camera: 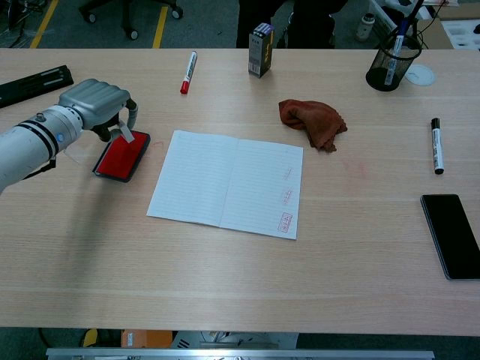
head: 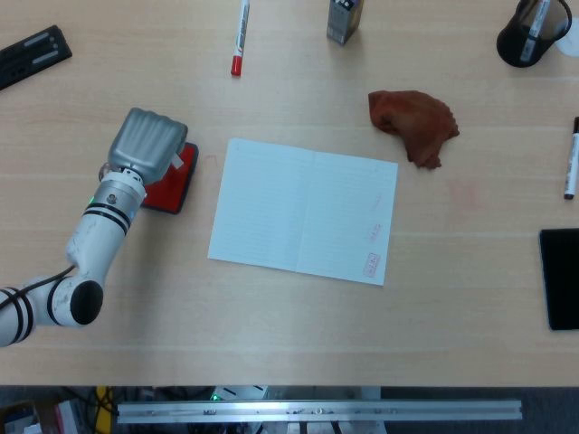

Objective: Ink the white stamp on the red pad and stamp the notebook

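My left hand [head: 145, 143] [camera: 97, 101] hovers over the far end of the red ink pad [head: 175, 182] [camera: 121, 156], fingers curled round the small white stamp [camera: 124, 134]. In the chest view the stamp's lower end shows just above the pad's far edge; the head view shows it sticking out at the hand's right side. The open notebook [head: 303, 210] [camera: 225, 182] lies to the right of the pad, with red stamp marks [head: 372, 263] on its right page. My right hand shows in neither view.
A red-brown cloth [head: 412, 122] lies beyond the notebook's right corner. A red marker [head: 239, 36], a small box [head: 344, 18] and a pen cup [head: 529, 32] stand along the far edge. A black marker [head: 571, 163] and phone [head: 561, 276] lie at right; a black bar [head: 32, 54] at far left.
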`<state>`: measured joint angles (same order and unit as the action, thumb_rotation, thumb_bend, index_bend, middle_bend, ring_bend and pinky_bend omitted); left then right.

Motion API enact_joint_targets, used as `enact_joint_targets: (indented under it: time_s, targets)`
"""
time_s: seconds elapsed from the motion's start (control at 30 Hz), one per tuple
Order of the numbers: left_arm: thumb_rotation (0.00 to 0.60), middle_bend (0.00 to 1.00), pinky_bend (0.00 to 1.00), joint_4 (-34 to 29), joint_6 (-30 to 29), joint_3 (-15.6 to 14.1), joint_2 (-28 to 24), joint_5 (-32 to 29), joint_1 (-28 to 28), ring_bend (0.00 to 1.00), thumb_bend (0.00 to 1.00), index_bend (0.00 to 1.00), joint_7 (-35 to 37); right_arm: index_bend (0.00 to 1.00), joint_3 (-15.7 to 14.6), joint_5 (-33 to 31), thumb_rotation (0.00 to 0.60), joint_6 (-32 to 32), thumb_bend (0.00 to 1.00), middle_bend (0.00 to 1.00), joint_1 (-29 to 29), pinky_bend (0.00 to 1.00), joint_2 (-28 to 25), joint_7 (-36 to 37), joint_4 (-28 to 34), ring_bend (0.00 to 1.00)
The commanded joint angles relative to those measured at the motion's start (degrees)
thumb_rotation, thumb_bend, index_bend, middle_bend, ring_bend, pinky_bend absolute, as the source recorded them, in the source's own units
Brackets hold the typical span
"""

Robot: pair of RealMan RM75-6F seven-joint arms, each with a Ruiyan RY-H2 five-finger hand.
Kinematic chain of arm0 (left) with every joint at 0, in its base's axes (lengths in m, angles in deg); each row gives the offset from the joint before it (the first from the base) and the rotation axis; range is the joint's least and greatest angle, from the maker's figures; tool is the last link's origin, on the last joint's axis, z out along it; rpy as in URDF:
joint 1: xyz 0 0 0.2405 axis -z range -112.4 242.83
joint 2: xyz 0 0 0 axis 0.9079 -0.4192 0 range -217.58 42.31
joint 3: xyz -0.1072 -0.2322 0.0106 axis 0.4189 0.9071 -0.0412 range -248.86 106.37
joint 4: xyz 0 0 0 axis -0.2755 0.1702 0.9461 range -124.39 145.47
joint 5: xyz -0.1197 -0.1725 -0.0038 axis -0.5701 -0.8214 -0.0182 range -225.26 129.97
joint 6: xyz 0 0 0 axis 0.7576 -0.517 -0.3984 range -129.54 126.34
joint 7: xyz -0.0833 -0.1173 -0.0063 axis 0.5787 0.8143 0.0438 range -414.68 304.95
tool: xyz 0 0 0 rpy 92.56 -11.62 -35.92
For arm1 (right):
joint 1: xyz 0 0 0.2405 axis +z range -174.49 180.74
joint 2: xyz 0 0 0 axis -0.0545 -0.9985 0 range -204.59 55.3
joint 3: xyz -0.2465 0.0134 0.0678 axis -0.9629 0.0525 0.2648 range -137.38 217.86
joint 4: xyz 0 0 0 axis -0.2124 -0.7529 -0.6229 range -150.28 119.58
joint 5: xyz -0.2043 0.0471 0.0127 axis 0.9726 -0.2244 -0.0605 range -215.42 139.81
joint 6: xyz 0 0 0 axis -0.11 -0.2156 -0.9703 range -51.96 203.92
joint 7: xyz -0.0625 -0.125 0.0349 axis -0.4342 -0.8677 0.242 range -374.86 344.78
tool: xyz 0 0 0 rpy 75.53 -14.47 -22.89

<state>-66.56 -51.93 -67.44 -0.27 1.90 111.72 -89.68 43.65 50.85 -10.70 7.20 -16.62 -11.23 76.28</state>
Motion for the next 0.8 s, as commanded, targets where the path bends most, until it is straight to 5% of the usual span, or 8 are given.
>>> enact_joint_targets:
  time_s: [0.03,0.3,0.8]
  targets:
    - [0.600,1.00,1.00,-3.5,-1.7,1.1,-2.0,0.6,0.3,1.00,0.38,0.60,-0.5,0.39,0.0,0.1,0.600,0.0,0.19,0.48,0.0,0.52,0.2,0.3,-0.3,0.41]
    - [0.600,1.00,1.00,-10.3,-4.7,1.2,-2.1,0.4,0.9,1.00,0.38,0.60,-3.7,0.39,-0.1,0.2,0.600,0.0,0.19,0.48,-0.1,0.52,0.5,2.0,-1.7,0.41]
    - [0.600,1.00,1.00,-13.9,-9.5,-2.5,5.8,5.5,2.0,1.00,0.38,0.60,-12.4,0.39,-0.3,-0.4,0.600,0.0,0.19,0.48,-0.5,0.52,0.1,4.0,-3.5,0.41]
